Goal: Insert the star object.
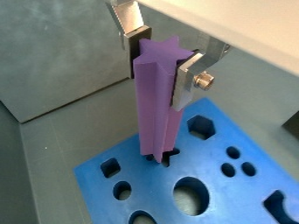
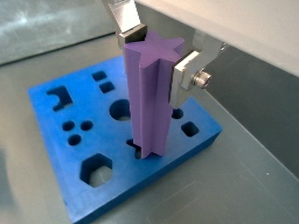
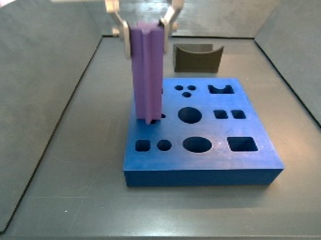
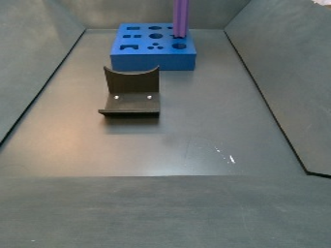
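Observation:
The star object (image 1: pixel 158 105) is a long lilac bar with a star-shaped end and ridged sides. It stands upright, and my gripper (image 1: pixel 160 63) is shut on its upper end with one silver finger on each side. This also shows in a wrist view of the gripper (image 2: pixel 158 59) and the bar (image 2: pixel 149 105). The bar's lower end is just above and off to the side of a hole near one edge of the blue block (image 1: pixel 239 197). In a side view the bar (image 3: pixel 148 75) hangs from the gripper (image 3: pixel 145 19) over the block (image 3: pixel 201 169).
The blue block (image 4: pixel 155 60) has several shaped holes and lies near the far wall, with the bar (image 4: pixel 183 19) held above it. The dark fixture (image 4: pixel 130 92) stands apart from the block on the grey floor; it also shows behind the block (image 3: pixel 197 58). Grey walls enclose the floor.

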Robot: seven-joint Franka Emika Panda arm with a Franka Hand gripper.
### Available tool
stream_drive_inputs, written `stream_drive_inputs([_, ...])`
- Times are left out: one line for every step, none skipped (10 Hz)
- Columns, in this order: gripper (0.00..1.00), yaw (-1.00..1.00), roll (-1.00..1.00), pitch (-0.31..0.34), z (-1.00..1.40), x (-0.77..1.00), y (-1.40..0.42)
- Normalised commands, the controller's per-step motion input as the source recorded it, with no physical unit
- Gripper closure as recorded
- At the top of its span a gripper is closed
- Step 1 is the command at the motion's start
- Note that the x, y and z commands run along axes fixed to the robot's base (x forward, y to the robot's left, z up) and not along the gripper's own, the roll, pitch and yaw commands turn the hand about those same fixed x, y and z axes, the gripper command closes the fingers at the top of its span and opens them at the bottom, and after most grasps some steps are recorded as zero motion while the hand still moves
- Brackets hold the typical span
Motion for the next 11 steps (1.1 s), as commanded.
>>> stream_drive_inputs([1.0, 0.26, 0.2, 0.0, -0.44, 0.25, 0.0])
stream_drive_inputs([1.0, 0.3, 0.25, 0.021, -0.32, 0.3, 0.0])
stream_drive_inputs([1.0, 0.31, 0.28, 0.016, -0.28, 0.25, 0.0])
stream_drive_inputs([1.0, 0.29, 0.28, 0.014, -0.29, 0.23, 0.03])
stream_drive_inputs([1.0, 0.3, 0.28, 0.011, -0.24, 0.15, 0.08])
stream_drive_inputs([1.0, 0.3, 0.27, 0.019, -0.2, 0.11, 0.1])
stream_drive_inputs([1.0, 0.32, 0.24, 0.0, -0.32, 0.21, 0.01])
stream_drive_inputs([1.0, 0.28, 0.22, 0.0, -0.49, 0.33, 0.0])
stream_drive_inputs([1.0, 0.25, 0.19, -0.007, -0.7, 0.24, 0.0])
stream_drive_inputs([1.0, 0.16, 0.11, -0.087, -0.96, 0.06, 0.0])
stream_drive_inputs([1.0, 0.0, 0.05, -0.086, -1.0, 0.0, -0.02])
